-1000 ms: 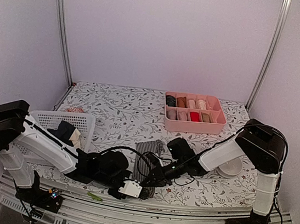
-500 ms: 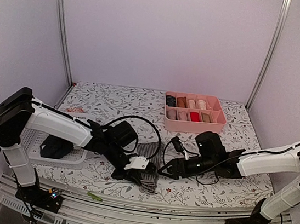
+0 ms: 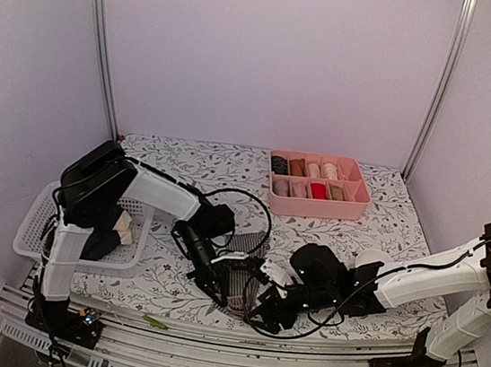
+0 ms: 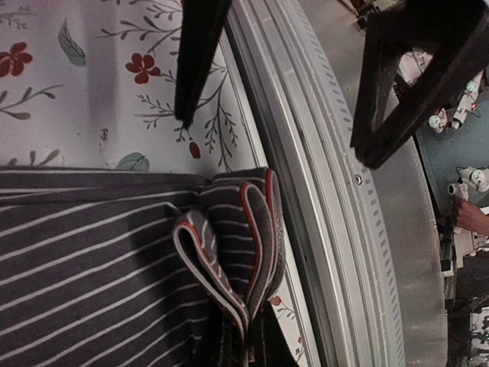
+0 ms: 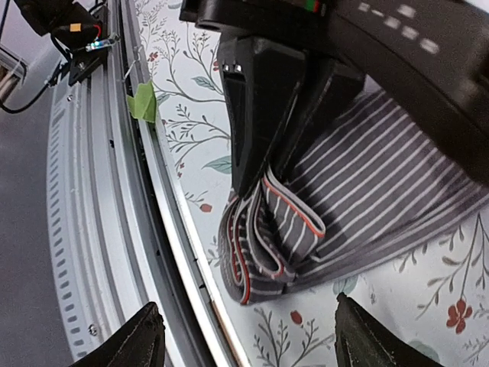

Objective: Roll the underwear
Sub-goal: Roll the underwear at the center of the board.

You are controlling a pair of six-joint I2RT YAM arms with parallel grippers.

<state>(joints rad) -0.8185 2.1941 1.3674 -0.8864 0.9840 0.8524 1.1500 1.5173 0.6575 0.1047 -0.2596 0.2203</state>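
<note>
The grey-and-white striped underwear (image 3: 238, 280) lies flat near the table's front edge, its near end folded into several layers with red-trimmed hems (image 5: 263, 245). My left gripper (image 3: 214, 290) is shut on that folded end; in the left wrist view the layers (image 4: 229, 260) run down into its jaws (image 4: 248, 348). In the right wrist view the left gripper (image 5: 267, 107) is the black block pressing on the fold. My right gripper (image 3: 262, 317) is open just beside the fold, apart from it, with its fingertips (image 5: 145, 340) on either side of bare table. Its fingers (image 4: 191, 69) also show in the left wrist view.
A pink divided tray (image 3: 316, 213) with rolled garments stands at the back right. A white mesh basket (image 3: 43, 211) with dark and cream cloth sits at the left. The metal front rail (image 5: 114, 229) runs right beside the fold. A green tape scrap (image 5: 145, 103) lies on it.
The right gripper went from shut to open and came toward the front edge beside the fold. The left gripper turned almost in place, and is shut on the cloth's near end.
</note>
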